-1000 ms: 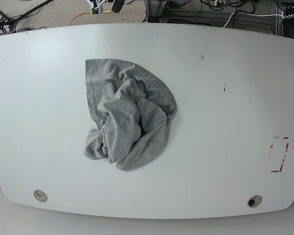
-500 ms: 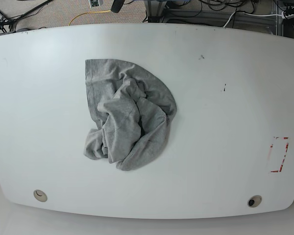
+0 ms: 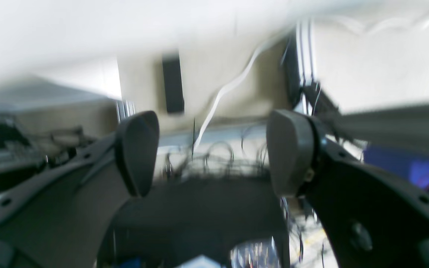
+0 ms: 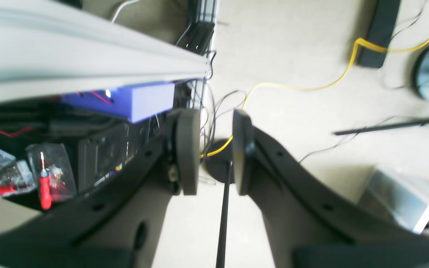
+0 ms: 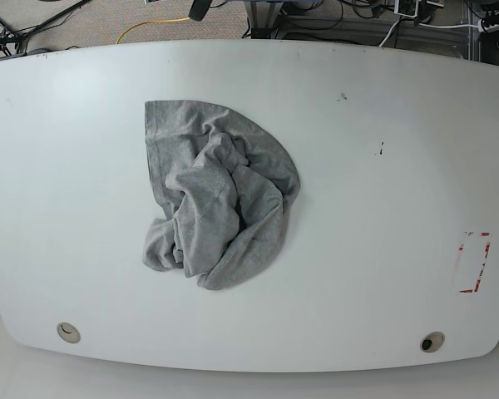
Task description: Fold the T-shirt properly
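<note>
A crumpled grey T-shirt (image 5: 219, 198) lay bunched on a white table (image 5: 382, 208), left of centre; the tip of the left gripper showed at the top edge of the view.

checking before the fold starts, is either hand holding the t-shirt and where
Nothing is held. The left hand and right hand are open and empty; the T-shirt lies crumpled on the table.

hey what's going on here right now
Nothing is being handled yet. The grey T-shirt lies crumpled in a heap on the white table, untouched. Part of the left end effector appears at the top edge of the base view. The wrist cameras show the left end effector open wide and the right end effector open by a narrow gap, both empty and aimed at the cable-strewn floor.
</note>
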`<state>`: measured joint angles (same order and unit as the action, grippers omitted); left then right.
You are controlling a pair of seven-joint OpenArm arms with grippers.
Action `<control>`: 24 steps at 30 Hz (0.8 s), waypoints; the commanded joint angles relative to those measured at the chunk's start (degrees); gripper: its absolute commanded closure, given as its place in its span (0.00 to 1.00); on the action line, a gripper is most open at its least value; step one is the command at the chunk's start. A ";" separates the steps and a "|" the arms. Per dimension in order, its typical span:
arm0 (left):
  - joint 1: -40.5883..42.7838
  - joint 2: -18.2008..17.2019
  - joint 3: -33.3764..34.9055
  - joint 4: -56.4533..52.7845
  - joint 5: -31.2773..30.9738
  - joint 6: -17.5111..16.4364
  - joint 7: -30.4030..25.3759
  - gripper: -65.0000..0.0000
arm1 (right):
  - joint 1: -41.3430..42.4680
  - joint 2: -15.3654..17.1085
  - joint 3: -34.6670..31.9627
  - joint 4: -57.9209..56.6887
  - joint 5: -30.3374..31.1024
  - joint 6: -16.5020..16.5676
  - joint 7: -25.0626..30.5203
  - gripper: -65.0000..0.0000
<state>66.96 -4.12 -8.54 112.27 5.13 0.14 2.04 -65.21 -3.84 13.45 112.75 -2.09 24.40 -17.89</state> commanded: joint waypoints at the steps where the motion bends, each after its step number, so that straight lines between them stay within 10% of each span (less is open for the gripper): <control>1: 1.31 0.21 -0.12 2.24 -0.07 0.25 -0.94 0.31 | -1.30 0.10 0.39 2.64 0.72 -0.01 0.88 0.79; 7: -2.04 0.30 0.32 2.68 -0.07 0.25 -0.94 0.11 | 0.55 0.45 2.33 3.60 7.41 -0.18 0.97 0.78; 24: -16.37 -2.34 18.69 2.33 -0.07 0.25 -0.86 0.10 | 12.95 0.19 4.35 3.60 10.40 -0.27 0.79 0.78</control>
<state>51.20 -6.39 8.62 113.67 5.08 0.03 2.22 -52.62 -3.81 17.65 115.35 7.79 24.08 -18.22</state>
